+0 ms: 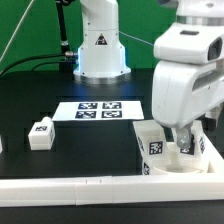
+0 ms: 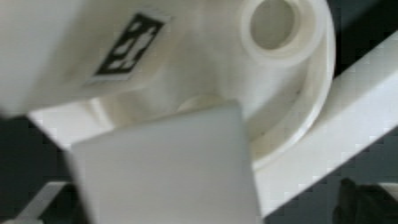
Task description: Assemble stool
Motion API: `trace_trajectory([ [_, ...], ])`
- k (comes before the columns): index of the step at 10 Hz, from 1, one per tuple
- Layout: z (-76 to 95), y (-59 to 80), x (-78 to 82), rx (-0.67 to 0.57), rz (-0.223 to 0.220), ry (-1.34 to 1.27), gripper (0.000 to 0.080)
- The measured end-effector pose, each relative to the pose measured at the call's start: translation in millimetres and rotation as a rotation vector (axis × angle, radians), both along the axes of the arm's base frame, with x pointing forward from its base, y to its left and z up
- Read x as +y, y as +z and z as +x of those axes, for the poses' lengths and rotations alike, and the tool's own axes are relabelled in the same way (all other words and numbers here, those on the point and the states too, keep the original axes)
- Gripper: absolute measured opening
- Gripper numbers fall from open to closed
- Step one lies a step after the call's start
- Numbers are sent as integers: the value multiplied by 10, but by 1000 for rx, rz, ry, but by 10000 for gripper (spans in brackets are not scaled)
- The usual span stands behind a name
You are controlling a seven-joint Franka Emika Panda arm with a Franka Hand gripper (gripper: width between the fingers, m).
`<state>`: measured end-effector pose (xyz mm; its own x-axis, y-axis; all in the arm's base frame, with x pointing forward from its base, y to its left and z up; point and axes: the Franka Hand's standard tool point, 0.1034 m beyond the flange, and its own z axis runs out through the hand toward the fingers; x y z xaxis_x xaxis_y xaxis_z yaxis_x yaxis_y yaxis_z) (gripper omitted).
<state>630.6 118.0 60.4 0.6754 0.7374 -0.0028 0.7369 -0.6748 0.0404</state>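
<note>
The white round stool seat (image 1: 160, 150) lies at the exterior view's lower right, inside the corner of the L-shaped rail. It fills the wrist view (image 2: 196, 90), showing a tag on a leg standing on it and a round socket (image 2: 276, 25). My gripper (image 1: 185, 142) is lowered over the seat and shut on a blocky white leg (image 2: 169, 165), which stands on the seat. The leg also shows in the exterior view (image 1: 187, 152). Another leg (image 1: 41, 133) with a tag lies on the table at the left. Another white part (image 1: 2, 146) shows at the left edge.
The marker board (image 1: 100, 110) lies flat mid-table. The long white L-shaped rail (image 1: 90, 184) runs along the front edge and turns up at the right. The arm's white base (image 1: 100, 45) stands at the back.
</note>
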Motion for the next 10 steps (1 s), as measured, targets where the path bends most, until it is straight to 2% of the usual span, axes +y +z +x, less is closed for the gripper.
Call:
trace_trajectory([
  [3, -7, -25, -8, 1, 1, -41, 636],
  [4, -7, -26, -11, 1, 2, -73, 459],
  [5, -7, -27, -11, -1, 4, -148, 335],
  [9, -8, -29, -10, -10, 13, -450, 335],
  [10, 3, -40, -21, -22, 32, -633, 335],
])
